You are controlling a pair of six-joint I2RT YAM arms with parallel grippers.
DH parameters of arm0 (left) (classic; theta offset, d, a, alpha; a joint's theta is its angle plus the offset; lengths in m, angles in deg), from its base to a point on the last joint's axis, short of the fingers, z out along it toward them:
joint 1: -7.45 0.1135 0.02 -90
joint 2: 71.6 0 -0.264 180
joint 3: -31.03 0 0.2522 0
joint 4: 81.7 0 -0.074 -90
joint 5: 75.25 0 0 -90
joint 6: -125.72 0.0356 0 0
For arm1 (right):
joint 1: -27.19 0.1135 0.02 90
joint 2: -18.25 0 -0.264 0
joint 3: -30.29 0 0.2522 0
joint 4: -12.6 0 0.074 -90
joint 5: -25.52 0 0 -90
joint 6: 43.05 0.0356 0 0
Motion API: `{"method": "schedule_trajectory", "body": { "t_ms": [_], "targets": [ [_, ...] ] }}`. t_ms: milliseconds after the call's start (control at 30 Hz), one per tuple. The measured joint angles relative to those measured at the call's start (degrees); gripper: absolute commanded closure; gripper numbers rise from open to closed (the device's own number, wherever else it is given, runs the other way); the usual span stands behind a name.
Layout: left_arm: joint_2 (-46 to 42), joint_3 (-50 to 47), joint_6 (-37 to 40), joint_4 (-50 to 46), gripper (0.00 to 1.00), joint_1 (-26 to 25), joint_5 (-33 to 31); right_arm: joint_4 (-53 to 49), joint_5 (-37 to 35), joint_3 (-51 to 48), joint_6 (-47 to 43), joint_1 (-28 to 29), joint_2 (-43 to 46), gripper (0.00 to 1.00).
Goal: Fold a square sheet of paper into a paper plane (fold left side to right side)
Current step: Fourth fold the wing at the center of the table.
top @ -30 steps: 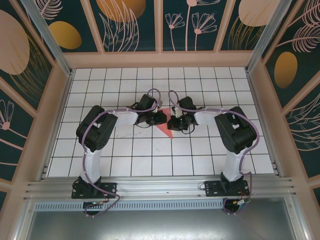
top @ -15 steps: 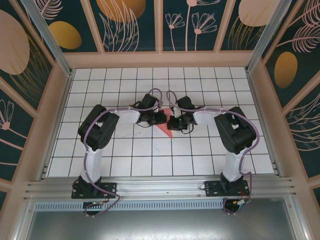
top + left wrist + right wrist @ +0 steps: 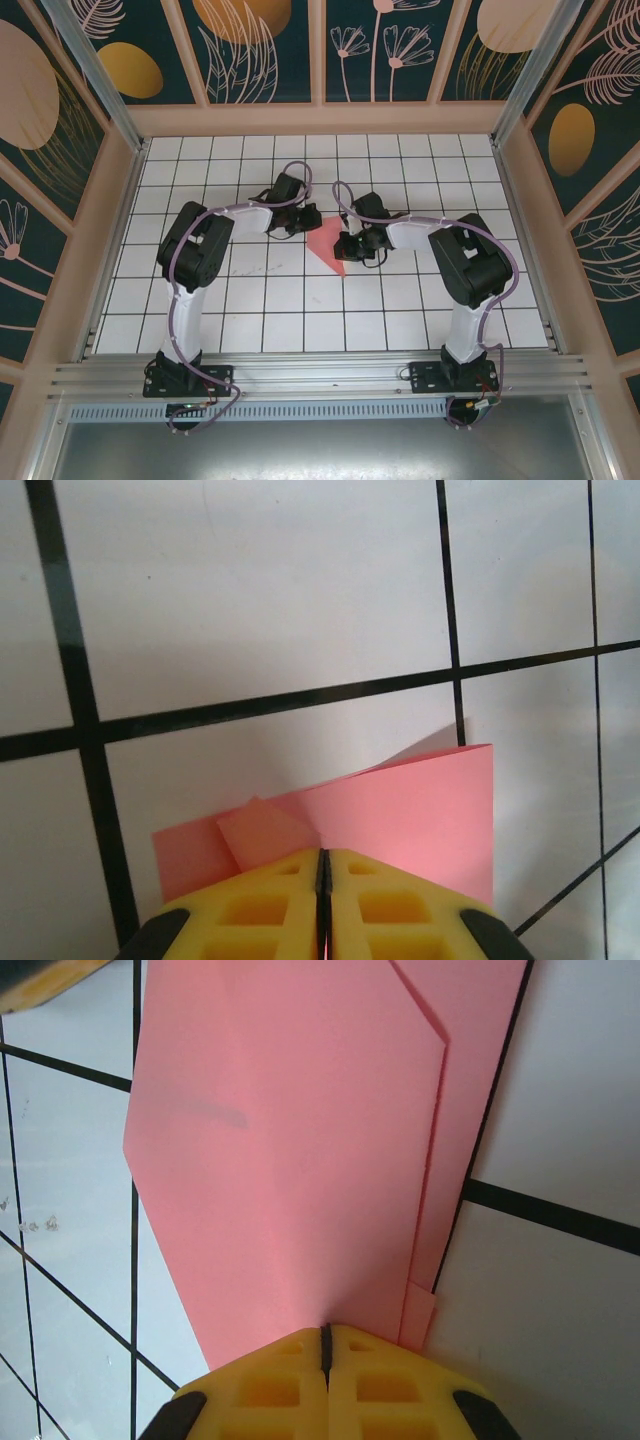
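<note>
The paper (image 3: 326, 244) lies folded at the centre of the table (image 3: 210, 300). The left gripper (image 3: 322, 858) is closed, sliding over it. The right gripper (image 3: 325, 1332) is closed, seemingly pressing it. Risk: an uneven pull skews the crease.

Mid-table blocked by L gripper (image 3: 303, 222), R gripper (image 3: 347, 247), folded paper (image 3: 325, 243) btwn. Free over grid tabletop (image 3: 300, 320): near rows, far rows, outer sides.
</note>
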Motion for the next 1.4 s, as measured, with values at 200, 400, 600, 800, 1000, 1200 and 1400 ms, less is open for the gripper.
{"method": "schedule_trajectory", "body": {
  "t_ms": [200,400,600,800,1000,1200,1400],
  "targets": [
    [1.88,3.15,0.81,-1.77,0.87,0.92,1.49,0.04,-0.26,0.00,0.00,0.00,0.04,1.00],
    [2.19,4.42,2.84,-2.71,0.87,1.79,-0.50,0.07,-0.26,0.00,0.00,0.00,0.04,1.00],
    [1.68,4.83,4.81,-3.65,0.86,3.72,-3.65,0.07,-0.26,0.00,0.00,0.00,0.04,1.00],
    [-4.94,-1.95,4.87,-0.57,0.85,3.19,-0.83,0.04,-0.26,0.02,0.00,0.00,0.04,1.00],
    [-6.34,-3.06,4.57,2.38,0.85,-1.68,3.48,0.07,-0.26,0.02,0.00,0.02,0.04,1.00],
    [-3.32,-2.64,4.13,3.39,0.84,-3.69,5.31,-0.24,-0.39,0.22,0.00,0.07,0.04,1.00],
    [-0.02,-0.79,4.31,1.95,0.84,-3.30,3.52,-0.42,-0.50,0.28,0.00,0.11,0.04,1.00]
  ]
}}
